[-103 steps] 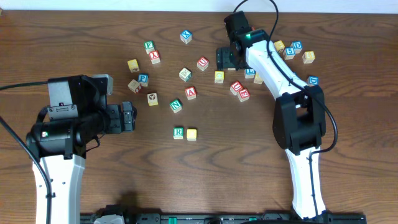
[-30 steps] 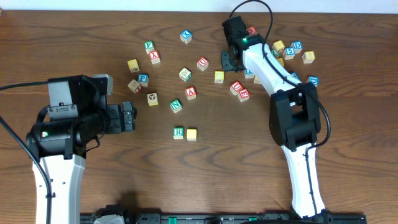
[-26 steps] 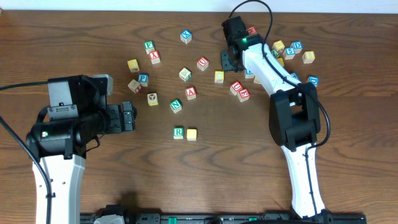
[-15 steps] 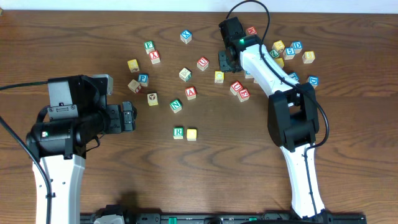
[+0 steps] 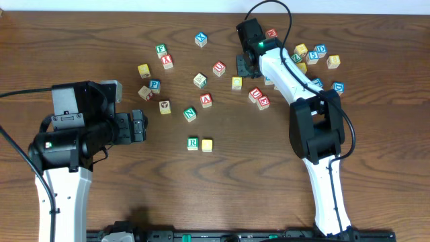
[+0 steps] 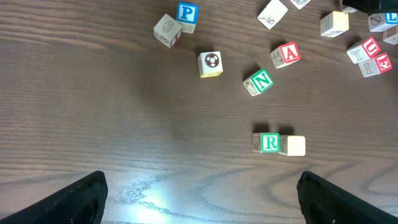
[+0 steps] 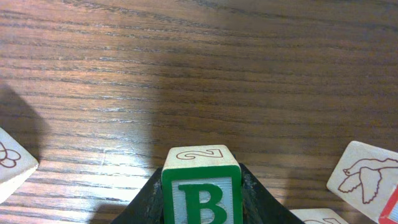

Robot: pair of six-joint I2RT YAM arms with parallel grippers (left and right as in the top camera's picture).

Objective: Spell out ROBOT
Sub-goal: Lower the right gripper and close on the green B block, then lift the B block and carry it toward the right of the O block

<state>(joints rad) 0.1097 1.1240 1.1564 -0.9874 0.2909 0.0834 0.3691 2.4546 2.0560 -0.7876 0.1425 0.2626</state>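
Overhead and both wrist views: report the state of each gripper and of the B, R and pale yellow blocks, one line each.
left gripper, open, holding nothing.
right gripper, shut on the green B block.
green B block, upright, fingers against two opposite sides.
green R block, flat on the table, letter up, beside the pale yellow block.
pale yellow block, flat on the table, blank face up.

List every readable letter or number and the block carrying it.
"R": R cube.
"B", plus "2" on another face: B cube in the right gripper.
"N": N cube.
"A": A cube.
"P": P cube.
"6": 6 cube.
"U": U cube.
"E": E cube.
Remaining blocks: too small.
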